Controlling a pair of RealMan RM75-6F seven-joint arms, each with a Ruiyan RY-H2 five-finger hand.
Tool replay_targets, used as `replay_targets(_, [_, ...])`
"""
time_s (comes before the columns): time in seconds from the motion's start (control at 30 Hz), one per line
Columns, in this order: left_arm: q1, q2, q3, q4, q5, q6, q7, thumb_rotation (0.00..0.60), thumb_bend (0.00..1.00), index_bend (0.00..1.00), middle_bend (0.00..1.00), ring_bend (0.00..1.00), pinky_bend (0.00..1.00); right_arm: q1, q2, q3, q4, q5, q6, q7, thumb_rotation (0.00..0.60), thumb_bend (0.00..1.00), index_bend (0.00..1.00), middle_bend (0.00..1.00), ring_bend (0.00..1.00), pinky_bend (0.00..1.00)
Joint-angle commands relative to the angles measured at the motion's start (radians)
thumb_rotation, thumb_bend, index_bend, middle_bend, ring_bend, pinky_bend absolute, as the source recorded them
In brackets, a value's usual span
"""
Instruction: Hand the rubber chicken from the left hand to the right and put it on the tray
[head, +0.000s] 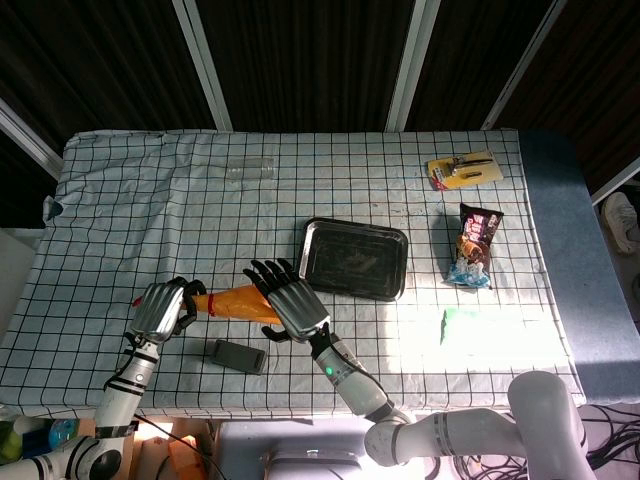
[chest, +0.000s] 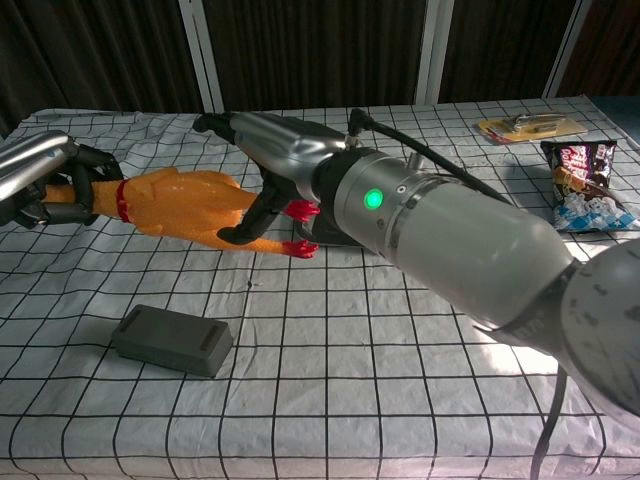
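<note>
- Holding the neck end of the rubber chicken, the left hand sits at the far left, with its dark fingers curled around the chicken by the red band.
- From the head view, the left hand is near the front edge of the table, and the chicken sticks out to the right of it.
- The chicken is orange and lies almost flat in the air above the checked cloth, between the two hands.
- A gray block lies on the cloth below the chicken, near the front edge.
- A clear cup lies on its side far back on the table.
- The right hand is over the fat end of the chicken, with its thumb across the near side of the body. Its fingers are spread out in the head view, so it is hard to tell if it really grips the chicken or only touches it.
- The chicken's red feet poke out just under the right hand.
- The dark tray sits on the table just behind and right of the right hand. The chicken is not on it.
- A green packet lies right of the tray, near the front.
- A snack bag lies further right.
- A yellow card with a tool lies behind the snack bag.
</note>
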Motion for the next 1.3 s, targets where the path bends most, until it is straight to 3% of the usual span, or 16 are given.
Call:
replay_targets(0.03, [0.001, 0.006, 0.000, -0.011, 0.003, 0.003, -0.002, 0.600, 0.83, 0.63, 0.74, 0.49, 0.80, 0.001, -0.001, 0.000, 0.000, 0.000, 0.004, 0.003, 0.600, 0.18, 0.00, 0.00, 0.00, 0.00])
replay_targets(0.23, [0.000, 0.005, 0.007, -0.029, 0.013, 0.004, -0.003, 0.600, 0.83, 0.63, 0.74, 0.49, 0.80, 0.014, -0.035, -0.005, 0.034, 0.019, -0.001, 0.002, 0.600, 0.18, 0.00, 0.00, 0.00, 0.00])
replay_targets(0.33, [0.002, 0.006, 0.009, -0.035, 0.019, 0.009, -0.002, 0.600, 0.83, 0.63, 0.74, 0.49, 0.80, 0.018, -0.059, -0.009, 0.056, -0.001, 0.014, 0.007, 0.600, 0.18, 0.06, 0.19, 0.07, 0.07])
replay_targets(0.4, [0.004, 0.009, 0.011, -0.040, 0.024, 0.015, -0.002, 0.600, 0.83, 0.63, 0.74, 0.49, 0.80, 0.016, -0.084, -0.013, 0.082, -0.040, 0.047, 0.018, 0.600, 0.23, 0.35, 0.49, 0.30, 0.32])
replay_targets(0.47, [0.006, 0.012, 0.013, -0.044, 0.027, 0.018, -0.002, 0.600, 0.83, 0.63, 0.74, 0.49, 0.80, 0.012, -0.115, -0.014, 0.114, -0.088, 0.092, 0.039, 0.600, 0.33, 0.66, 0.71, 0.52, 0.57])
replay_targets(0.5, [0.006, 0.012, 0.014, -0.045, 0.028, 0.019, -0.003, 0.600, 0.83, 0.63, 0.74, 0.49, 0.80, 0.008, -0.131, -0.012, 0.128, -0.104, 0.111, 0.050, 0.600, 0.39, 0.80, 0.81, 0.61, 0.69])
replay_targets(0.57, [0.007, 0.012, 0.016, -0.046, 0.029, 0.018, -0.005, 0.600, 0.83, 0.63, 0.74, 0.49, 0.80, 0.003, -0.152, -0.013, 0.146, -0.125, 0.126, 0.071, 0.600, 0.45, 0.91, 0.89, 0.70, 0.80])
replay_targets(0.83, [0.010, 0.008, 0.015, -0.039, 0.030, 0.025, -0.013, 0.600, 0.83, 0.63, 0.73, 0.48, 0.79, -0.012, -0.157, 0.000, 0.145, -0.151, 0.131, 0.088, 0.600, 0.48, 1.00, 0.91, 0.72, 0.84])
replay_targets(0.93, [0.011, 0.003, 0.012, -0.031, 0.038, 0.033, -0.037, 0.600, 0.80, 0.61, 0.70, 0.46, 0.70, -0.017, -0.150, 0.003, 0.139, -0.152, 0.128, 0.085, 0.600, 0.49, 1.00, 0.91, 0.72, 0.84])
replay_targets(0.97, [0.010, 0.000, 0.013, -0.020, 0.051, 0.039, -0.052, 0.600, 0.75, 0.58, 0.67, 0.44, 0.62, -0.019, -0.147, 0.005, 0.137, -0.154, 0.128, 0.084, 0.600, 0.49, 1.00, 0.91, 0.72, 0.84])
replay_targets(1.03, [0.007, 0.003, 0.021, 0.004, 0.069, 0.035, -0.070, 0.600, 0.62, 0.39, 0.52, 0.35, 0.46, -0.024, -0.140, 0.007, 0.131, -0.157, 0.129, 0.083, 0.600, 0.49, 1.00, 0.91, 0.72, 0.84])
replay_targets(1.1, [0.000, 0.018, 0.029, 0.018, 0.079, 0.017, -0.092, 0.600, 0.44, 0.08, 0.20, 0.15, 0.27, -0.029, -0.130, 0.012, 0.120, -0.159, 0.131, 0.081, 0.600, 0.48, 1.00, 0.91, 0.72, 0.85])
replay_targets(1.13, [-0.001, 0.022, 0.027, 0.022, 0.079, 0.014, -0.100, 0.600, 0.41, 0.02, 0.11, 0.09, 0.21, -0.032, -0.124, 0.013, 0.115, -0.158, 0.132, 0.079, 0.600, 0.49, 1.00, 0.91, 0.72, 0.85])
replay_targets(1.2, [-0.002, 0.031, 0.022, 0.027, 0.086, 0.017, -0.133, 0.600, 0.35, 0.00, 0.00, 0.00, 0.10, -0.041, -0.110, 0.016, 0.099, -0.156, 0.136, 0.074, 0.600, 0.48, 1.00, 0.91, 0.72, 0.85])
replay_targets(1.3, [-0.002, 0.032, 0.021, 0.029, 0.090, 0.022, -0.147, 0.600, 0.30, 0.00, 0.00, 0.00, 0.04, -0.044, -0.105, 0.017, 0.093, -0.153, 0.138, 0.070, 0.600, 0.48, 1.00, 0.91, 0.72, 0.85])
